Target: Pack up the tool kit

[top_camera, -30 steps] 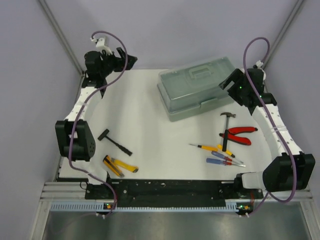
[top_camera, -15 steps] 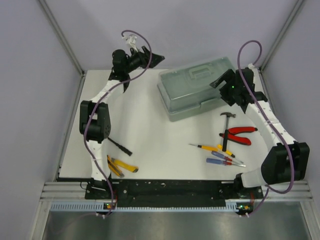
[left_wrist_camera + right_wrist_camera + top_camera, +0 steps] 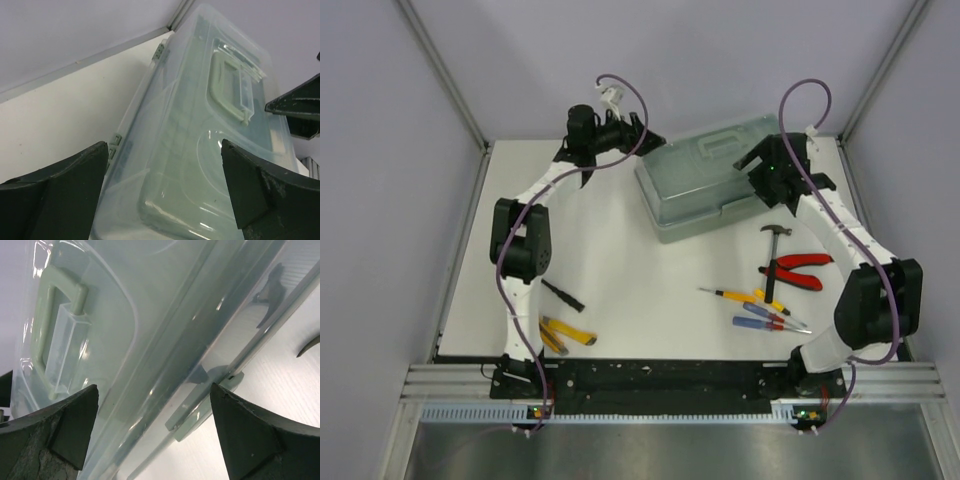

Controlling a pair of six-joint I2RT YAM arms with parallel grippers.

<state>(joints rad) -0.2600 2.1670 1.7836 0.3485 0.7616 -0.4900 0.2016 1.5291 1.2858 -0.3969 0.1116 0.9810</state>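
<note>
Top view: toolbox closed, sitting between the two tools. left tool hovers at its far-left corner and right tool over its right end; no contact visible on either. Nothing packed yet: claw hammer, red pliers and screwdrivers lie on the table behind the right tool, back towards its base. yellow utility knives and black hammer sit well behind the left tool, with the hammer half hidden under the arm

Reckon the step in hand is getting the box open. To do it well, pop the front latch first, with one tool pinning the box so it doesn't skate. The other then raises the lid by its edge, not the handle. With the latch shut, pulling the handle would likely lift the whole box

Left wrist: fingers spread as wide as they go and empty. Lid is straight ahead in the gap, clear of both pads, handle ahead and to the right. green clips on the long edge sit just off the left finger; latch or hinge, can't tell

Right wrist: fingers fully apart, holding nothing. Lid fills the gap, close, no touch visible. Latch tab is just ahead of the right finger, so it looks like the nearest thing to go for
</note>
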